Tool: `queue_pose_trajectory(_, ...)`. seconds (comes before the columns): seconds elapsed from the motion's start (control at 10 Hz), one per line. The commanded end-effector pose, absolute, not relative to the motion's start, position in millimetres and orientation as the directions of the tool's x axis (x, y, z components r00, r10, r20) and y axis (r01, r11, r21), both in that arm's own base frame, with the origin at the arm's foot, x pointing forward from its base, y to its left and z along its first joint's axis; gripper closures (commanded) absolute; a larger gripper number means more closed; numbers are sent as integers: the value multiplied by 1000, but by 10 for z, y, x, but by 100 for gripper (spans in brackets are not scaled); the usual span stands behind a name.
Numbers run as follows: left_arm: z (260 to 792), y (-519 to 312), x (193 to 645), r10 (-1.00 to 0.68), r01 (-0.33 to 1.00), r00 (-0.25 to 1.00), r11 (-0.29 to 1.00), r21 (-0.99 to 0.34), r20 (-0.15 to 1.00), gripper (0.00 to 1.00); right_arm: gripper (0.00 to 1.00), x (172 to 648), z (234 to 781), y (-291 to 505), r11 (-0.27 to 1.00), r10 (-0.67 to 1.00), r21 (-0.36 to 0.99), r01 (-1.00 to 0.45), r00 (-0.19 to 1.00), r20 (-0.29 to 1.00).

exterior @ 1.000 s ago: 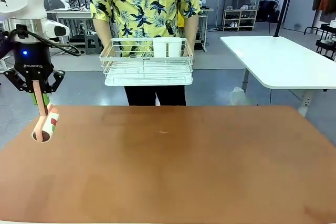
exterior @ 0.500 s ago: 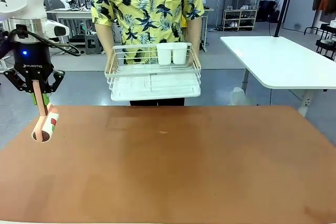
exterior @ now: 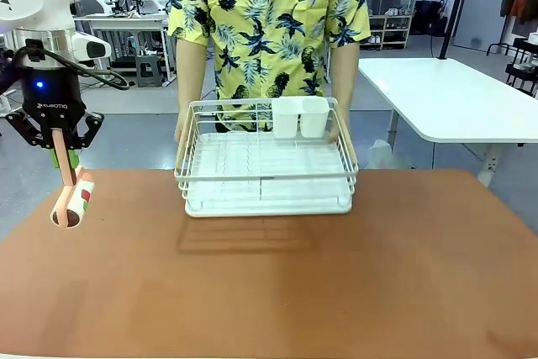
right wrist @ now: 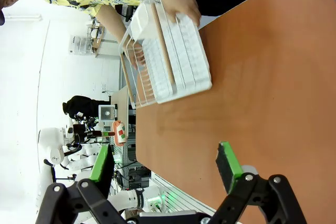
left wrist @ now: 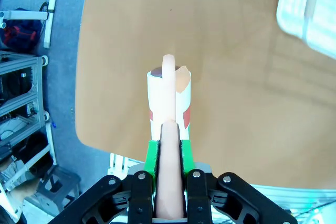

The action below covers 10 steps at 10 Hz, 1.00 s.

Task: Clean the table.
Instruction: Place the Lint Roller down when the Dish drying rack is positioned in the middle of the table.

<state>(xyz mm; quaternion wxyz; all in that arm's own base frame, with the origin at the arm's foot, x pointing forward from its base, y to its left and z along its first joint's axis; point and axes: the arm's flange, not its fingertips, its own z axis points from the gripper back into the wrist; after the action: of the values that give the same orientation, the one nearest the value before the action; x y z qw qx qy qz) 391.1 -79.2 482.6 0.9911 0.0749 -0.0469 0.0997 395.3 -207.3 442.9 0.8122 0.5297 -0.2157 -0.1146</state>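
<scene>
**Left gripper poised with lint roller**

Left gripper pinches the lint roller by its handle above the table's left edge. Right gripper hangs spread. A person sets a dish rack down; rolling probably comes next.

The worktop looks matt terracotta and smooth, the dish rack is glossy white coated wire, and the lint roller's handle smooth pink plastic.

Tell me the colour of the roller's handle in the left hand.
Pale pink handle, clearest in the left wrist view.
</scene>
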Motion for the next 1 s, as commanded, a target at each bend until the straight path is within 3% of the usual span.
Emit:
queue_pose_trajectory(0.0,4859,-784,3862,209,-221,973,966,135,97,79,0,3951,4447,-2067,403,-413,913,-61,878,242)
queue_pose_trajectory(0.9,4859,-784,3862,209,-221,973,966,135,97,79,0,3951,4447,-2067,403,-413,913,-61,878,242)
